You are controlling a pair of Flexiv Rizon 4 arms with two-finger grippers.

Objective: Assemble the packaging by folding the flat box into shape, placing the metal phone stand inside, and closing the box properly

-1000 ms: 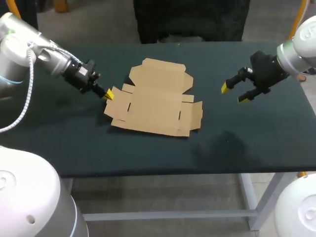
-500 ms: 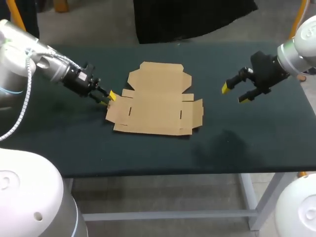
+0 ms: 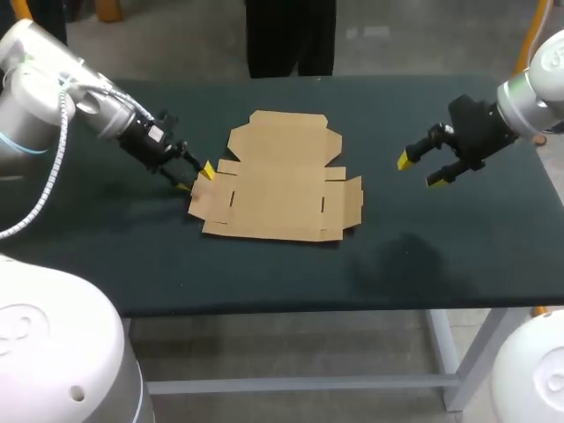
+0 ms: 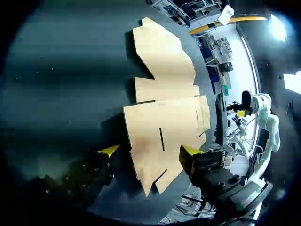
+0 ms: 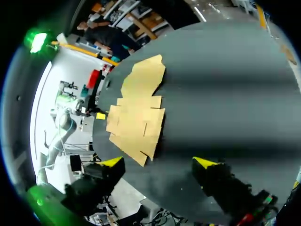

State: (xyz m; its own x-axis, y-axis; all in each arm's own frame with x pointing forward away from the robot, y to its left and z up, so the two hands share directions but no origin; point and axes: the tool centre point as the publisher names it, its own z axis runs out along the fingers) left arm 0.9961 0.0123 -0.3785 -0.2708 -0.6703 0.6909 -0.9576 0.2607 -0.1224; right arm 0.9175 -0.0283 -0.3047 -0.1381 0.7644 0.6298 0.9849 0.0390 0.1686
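- The dark table fills the middle of the head view.
- The left arm comes in from the upper left and slants down toward the centre.
- The right arm enters at the upper right edge, with its wrist turned toward the centre.
- The flat cardboard box lies unfolded at the table's centre.
- The left gripper is at the box's left edge, its fingers spread wide on either side of the corner flap, gripping nothing.
- The right gripper hangs right of the box, well apart from it, its fingers wide and empty.
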